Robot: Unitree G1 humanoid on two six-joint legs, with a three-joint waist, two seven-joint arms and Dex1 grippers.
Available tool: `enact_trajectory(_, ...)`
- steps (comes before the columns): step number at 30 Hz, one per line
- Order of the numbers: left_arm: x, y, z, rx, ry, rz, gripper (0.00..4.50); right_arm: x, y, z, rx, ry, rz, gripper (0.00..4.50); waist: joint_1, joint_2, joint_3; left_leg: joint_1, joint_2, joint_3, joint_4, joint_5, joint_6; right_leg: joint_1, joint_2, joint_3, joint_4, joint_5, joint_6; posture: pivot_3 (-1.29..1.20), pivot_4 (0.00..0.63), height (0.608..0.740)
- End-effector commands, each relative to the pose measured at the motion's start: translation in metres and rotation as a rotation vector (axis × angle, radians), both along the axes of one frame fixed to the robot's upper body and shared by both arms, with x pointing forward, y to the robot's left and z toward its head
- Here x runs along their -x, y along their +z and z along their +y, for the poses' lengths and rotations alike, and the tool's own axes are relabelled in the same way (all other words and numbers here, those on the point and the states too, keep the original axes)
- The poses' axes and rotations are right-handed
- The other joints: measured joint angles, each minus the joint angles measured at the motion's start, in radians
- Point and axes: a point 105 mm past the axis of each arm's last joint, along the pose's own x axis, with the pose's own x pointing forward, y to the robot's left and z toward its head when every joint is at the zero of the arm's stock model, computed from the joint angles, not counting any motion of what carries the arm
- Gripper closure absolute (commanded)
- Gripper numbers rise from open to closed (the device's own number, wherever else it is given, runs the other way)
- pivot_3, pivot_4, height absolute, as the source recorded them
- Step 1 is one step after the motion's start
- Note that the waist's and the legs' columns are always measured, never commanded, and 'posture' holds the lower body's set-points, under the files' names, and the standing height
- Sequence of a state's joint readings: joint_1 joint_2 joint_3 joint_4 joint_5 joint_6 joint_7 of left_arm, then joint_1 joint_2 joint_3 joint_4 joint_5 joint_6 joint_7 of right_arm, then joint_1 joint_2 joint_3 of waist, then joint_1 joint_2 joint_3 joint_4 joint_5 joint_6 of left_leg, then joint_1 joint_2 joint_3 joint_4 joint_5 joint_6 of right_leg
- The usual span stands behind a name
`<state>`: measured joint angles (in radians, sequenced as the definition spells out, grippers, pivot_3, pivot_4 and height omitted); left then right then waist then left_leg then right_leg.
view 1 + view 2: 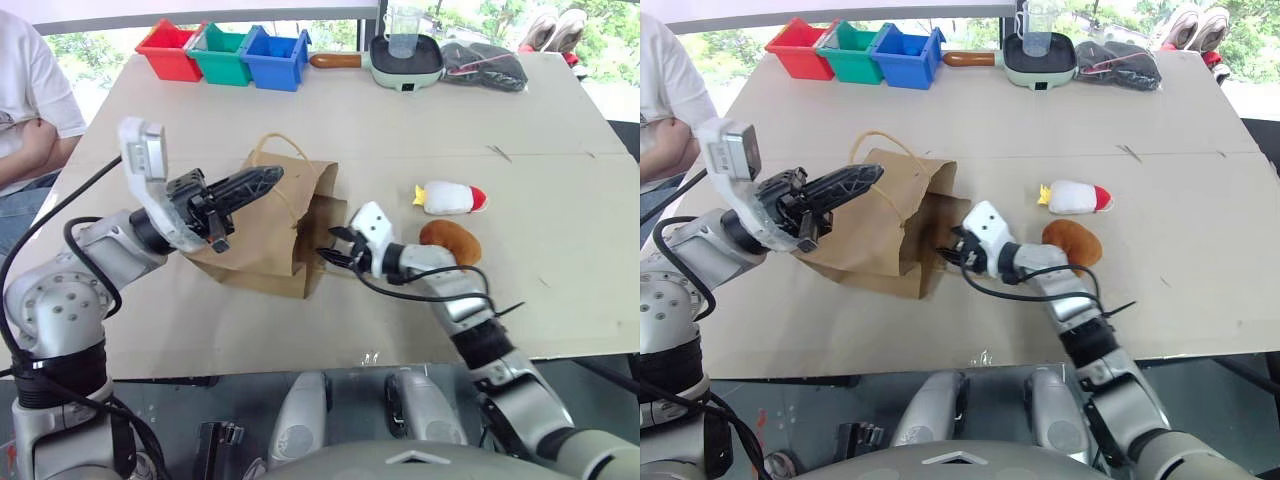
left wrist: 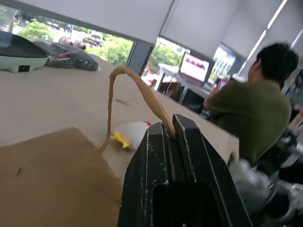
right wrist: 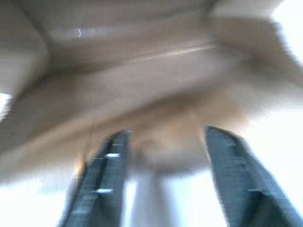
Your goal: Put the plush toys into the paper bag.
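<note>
Where fingers [image 2: 174,130] pinch: handle [image 2: 137,90].

Left gripper [image 1: 268,178] was raised, pointing roughly level toward the right, fingers clamped tight together on a thin loop handle [image 2: 142,92]. Right gripper [image 1: 333,245] sat lower, aimed left, fingers [image 3: 106,184] spread apart, holding nothing, forearm angled back toward the body.

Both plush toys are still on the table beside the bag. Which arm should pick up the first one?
Right. The right gripper is open and empty at the paper bag's mouth, close to the orange-brown toy and white rocket toy. The left gripper is shut on the bag's handle.
</note>
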<state>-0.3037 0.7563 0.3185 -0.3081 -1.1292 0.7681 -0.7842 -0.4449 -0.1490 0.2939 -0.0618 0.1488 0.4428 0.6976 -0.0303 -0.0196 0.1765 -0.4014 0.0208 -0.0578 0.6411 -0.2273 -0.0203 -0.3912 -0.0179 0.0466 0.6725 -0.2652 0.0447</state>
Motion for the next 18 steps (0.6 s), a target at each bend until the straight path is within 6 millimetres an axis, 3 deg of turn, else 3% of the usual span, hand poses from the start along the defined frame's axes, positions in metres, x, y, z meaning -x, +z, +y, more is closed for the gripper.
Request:
enact_trajectory(1,-0.003,0.010,0.002,-0.030,0.014,-0.098,4.50,0.019,0.047,-0.019,-0.042,-0.032,-0.117,0.28,-0.003,0.000,0.000,0.000,0.000,0.000,-0.001,0.000,0.000,-0.001,0.000,0.000,0.000,0.000,0.000,0.00,0.150,0.740)
enact_trajectory(4,-0.005,0.012,0.003,-0.026,0.013,-0.117,4.50,0.030,0.060,-0.042,-0.013,-0.097,-0.146,0.18,-0.008,0.000,0.000,0.000,0.001,0.001,-0.004,0.000,0.000,-0.003,0.000,0.001,0.000,-0.001,-0.001,0.00,0.150,0.740)
enact_trajectory(7,-0.003,0.015,0.003,-0.007,-0.005,-0.118,4.50,0.029,0.058,-0.092,0.127,-0.281,-0.128,0.18,-0.002,0.000,0.000,-0.003,0.001,0.001,-0.004,0.000,0.000,-0.005,0.000,0.000,0.000,-0.001,-0.002,0.00,0.150,0.740)
enact_trajectory(10,0.000,0.018,-0.001,0.017,-0.028,-0.113,4.50,0.022,0.037,-0.130,0.263,-0.408,-0.035,0.18,-0.002,-0.001,0.000,-0.006,0.000,0.001,-0.002,0.000,0.000,-0.005,-0.001,0.000,-0.003,-0.001,-0.001,0.00,0.150,0.740)
enact_trajectory(13,0.004,0.018,-0.007,0.023,-0.053,-0.115,4.50,0.016,0.009,-0.151,0.367,-0.458,0.089,0.18,-0.009,-0.001,0.000,-0.006,0.001,0.001,-0.002,0.000,0.000,-0.005,0.000,0.000,-0.004,-0.001,-0.001,0.00,0.150,0.740)
enact_trajectory(15,0.005,0.014,-0.010,0.023,-0.058,-0.113,4.50,0.015,-0.012,-0.156,0.444,-0.432,0.148,0.69,-0.009,-0.001,0.000,-0.006,0.001,0.001,-0.003,0.000,0.000,-0.005,0.000,0.000,-0.004,-0.001,-0.001,0.00,0.150,0.740)
enact_trajectory(18,0.007,0.009,-0.012,0.018,-0.048,-0.111,4.50,0.016,-0.008,-0.155,0.428,-0.404,0.138,1.83,-0.009,-0.001,0.000,-0.006,0.001,0.002,-0.003,0.000,0.000,-0.006,0.000,0.000,-0.004,-0.001,-0.001,0.00,0.150,0.740)
